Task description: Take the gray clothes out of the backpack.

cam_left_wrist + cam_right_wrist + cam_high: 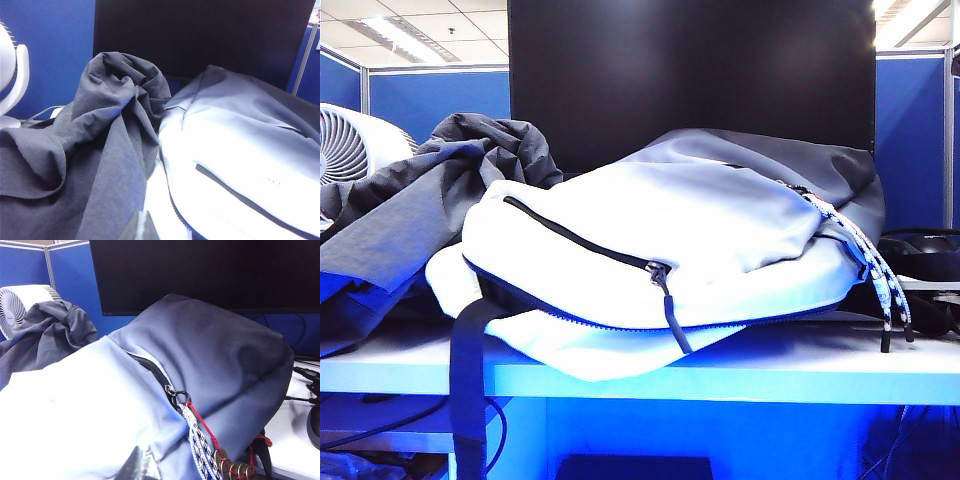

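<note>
While no arm is seen in the ext. view, the backpack (650,250) is shown lying flat on the table (770,370), main zip gaping along its lower edge, strap (468,380) hanging off the front. The clothes (410,210) are heaped beside it at the left of that view, against the bag and in front of a fan (350,145). Judged: garment looks mostly or fully out, dumped aside to clear the bag; whether a tail is still tucked inside can't be told.

Left wrist view: clothes (90,150) fill the near side, dark charcoal, finely ribbed, bunched into a twisted peak w/ deep folds, so soft and limp. Bag's pale panel (240,150) is touching it alongside. Only a sliver of the left gripper (141,227) is caught at the frame edge, just above the fabric/bag seam; fingers look pressed together, nothing seen between them, but it is most likely clenched on something thin.

Right wrist view: bag's darker back (215,360) and zip pull w/ speckled cords (200,445) are seen close up; clothes (45,340) are well apart, past the bag's far end by the fan. Right gripper (140,465) is likewise just a tip at the edge, over the pale panel, clenched, gripping nothing visible.
</note>
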Available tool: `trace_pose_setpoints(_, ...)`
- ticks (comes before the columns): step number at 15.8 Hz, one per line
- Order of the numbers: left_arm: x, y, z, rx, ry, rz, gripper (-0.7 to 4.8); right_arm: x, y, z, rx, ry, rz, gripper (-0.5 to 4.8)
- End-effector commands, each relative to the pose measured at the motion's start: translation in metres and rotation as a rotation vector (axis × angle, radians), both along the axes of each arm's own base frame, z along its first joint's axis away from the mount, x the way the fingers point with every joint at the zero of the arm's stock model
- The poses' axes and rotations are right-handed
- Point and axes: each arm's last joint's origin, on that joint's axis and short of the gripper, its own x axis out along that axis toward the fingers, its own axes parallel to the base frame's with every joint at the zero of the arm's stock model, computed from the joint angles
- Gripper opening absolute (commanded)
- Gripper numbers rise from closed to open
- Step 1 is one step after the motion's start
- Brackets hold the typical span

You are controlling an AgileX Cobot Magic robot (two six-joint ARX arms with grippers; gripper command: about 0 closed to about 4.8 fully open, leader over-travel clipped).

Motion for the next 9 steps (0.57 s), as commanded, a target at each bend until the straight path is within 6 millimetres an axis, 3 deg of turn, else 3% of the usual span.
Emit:
trace_pose_setpoints(1,0.000,0.000,-0.002,0.084,-0.009,0.019,-0.01,-0.001,0.000,0.003,0.008,-0.015,-0.002,-0.05)
trace_pose_setpoints(2,0.001,0.001,-0.003,0.148,-0.018,0.073,-0.01,-0.001,0.000,0.003,0.008,-0.015,-0.002,-0.05)
trace_pose_setpoints(7,0.003,0.012,-0.010,0.091,0.087,0.437,-0.01,-0.001,0.000,0.003,0.008,-0.015,-0.002,-0.05)
trace_pose_setpoints(9,0.003,0.014,-0.012,0.094,0.104,0.487,-0.01,0.000,0.000,0.003,0.008,-0.015,-0.002,-0.05)
